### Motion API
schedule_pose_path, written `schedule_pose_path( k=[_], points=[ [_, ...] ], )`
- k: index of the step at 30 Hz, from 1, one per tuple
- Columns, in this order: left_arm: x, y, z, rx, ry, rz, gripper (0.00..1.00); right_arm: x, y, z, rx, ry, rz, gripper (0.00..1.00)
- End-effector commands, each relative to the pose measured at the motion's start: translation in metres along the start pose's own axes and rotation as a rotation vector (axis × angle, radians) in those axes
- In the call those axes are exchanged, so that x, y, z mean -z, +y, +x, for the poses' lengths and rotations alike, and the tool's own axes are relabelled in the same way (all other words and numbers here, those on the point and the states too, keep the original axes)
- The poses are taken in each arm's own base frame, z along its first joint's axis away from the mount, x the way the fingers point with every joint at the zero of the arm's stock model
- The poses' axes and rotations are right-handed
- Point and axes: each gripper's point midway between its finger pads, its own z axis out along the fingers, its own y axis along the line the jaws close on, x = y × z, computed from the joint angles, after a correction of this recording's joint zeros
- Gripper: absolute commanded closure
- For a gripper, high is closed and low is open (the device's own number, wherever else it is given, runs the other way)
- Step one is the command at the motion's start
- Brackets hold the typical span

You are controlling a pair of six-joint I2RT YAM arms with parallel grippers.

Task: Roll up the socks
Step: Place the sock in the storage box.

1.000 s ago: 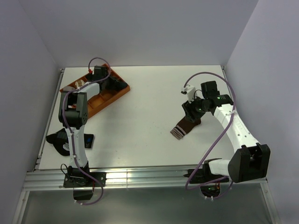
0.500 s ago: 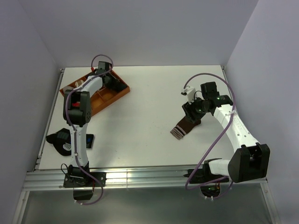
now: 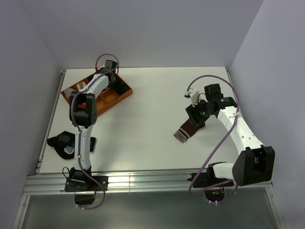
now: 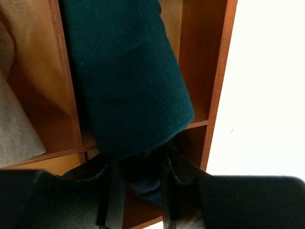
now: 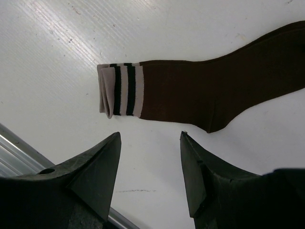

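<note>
The brown sock (image 3: 188, 130) lies flat on the white table, its pale striped cuff (image 5: 116, 90) toward the near edge. My right gripper (image 3: 194, 119) hangs just over it, open, with bare table between the fingertips (image 5: 150, 138). The dark navy sock (image 3: 58, 142) lies at the near left, partly behind the left arm. My left gripper (image 3: 113, 81) is over the far end of the orange divided tray (image 3: 125, 93). In the left wrist view its fingers (image 4: 109, 191) are shut on the dark lower end of a teal bundle (image 4: 128, 76) that spans a tray divider.
The tray's other compartments hold pale and reddish bundles (image 3: 80, 86); a beige one (image 4: 16, 129) shows at the left of the wrist view. A small blue thing (image 3: 90, 143) lies beside the navy sock. Grey walls close in both sides, and a metal rail (image 3: 152, 180) runs along the near edge.
The left arm has shifted slightly back and right, its gripper turning but staying over the tray's far end. The right arm and brown sock have barely moved.
</note>
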Motion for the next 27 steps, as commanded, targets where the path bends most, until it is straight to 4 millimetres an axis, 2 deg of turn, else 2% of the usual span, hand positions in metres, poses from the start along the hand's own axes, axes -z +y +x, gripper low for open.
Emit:
schedule_pose_path(
  k=[1,12,15,20,27],
  points=[
    [-0.008,0.039,0.019,-0.051,0.026,-0.145,0.74,0.0,-0.002,0.003,0.0,0.015,0.001,0.4],
    [0.027,0.013,-0.011,-0.059,-0.071,-0.081,0.55,0.0,-0.003,0.002,-0.005,0.016,-0.004,0.4],
    [0.034,0.011,-0.016,-0.062,-0.094,-0.08,0.51,-0.001,-0.002,0.002,-0.008,0.02,-0.011,0.4],
    [0.043,0.01,-0.019,-0.055,-0.109,-0.071,0.48,-0.004,-0.001,0.003,-0.015,0.027,-0.026,0.4],
    [0.068,-0.022,-0.025,-0.069,-0.126,0.063,0.46,-0.006,-0.002,0.003,-0.019,0.028,-0.023,0.4]
  ],
)
